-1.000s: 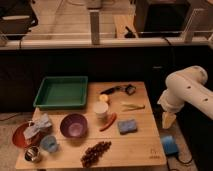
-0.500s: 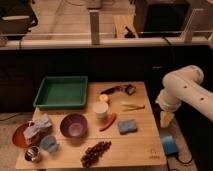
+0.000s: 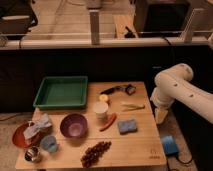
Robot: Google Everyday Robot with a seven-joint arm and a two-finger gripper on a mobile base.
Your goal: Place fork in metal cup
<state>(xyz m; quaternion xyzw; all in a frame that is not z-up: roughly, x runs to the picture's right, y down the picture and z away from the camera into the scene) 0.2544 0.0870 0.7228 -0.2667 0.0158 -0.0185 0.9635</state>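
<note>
The fork [image 3: 132, 105] is thin and pale yellowish and lies flat on the wooden table [image 3: 142, 155], right of centre, just above the blue sponge [image 3: 127, 125]. The metal cup [image 3: 33, 154] is small and shiny and stands at the table's front left corner, beside the light blue cup [image 3: 49, 144]. My gripper [image 3: 160, 116] points down at the table's right edge, a little right of the fork and far from the metal cup. It hangs from the white arm [image 3: 180, 90] and holds nothing that I can see.
A green tray [image 3: 62, 91] sits at the back left. A purple bowl [image 3: 74, 125], a white cup [image 3: 101, 110], a red chili [image 3: 107, 122], grapes [image 3: 95, 152] and a black tool [image 3: 117, 90] lie around the middle. A red plate with a cloth [image 3: 30, 131] is at the left edge.
My arm and gripper have shifted slightly left, toward the table's right edge. The objects on the table have not moved.
</note>
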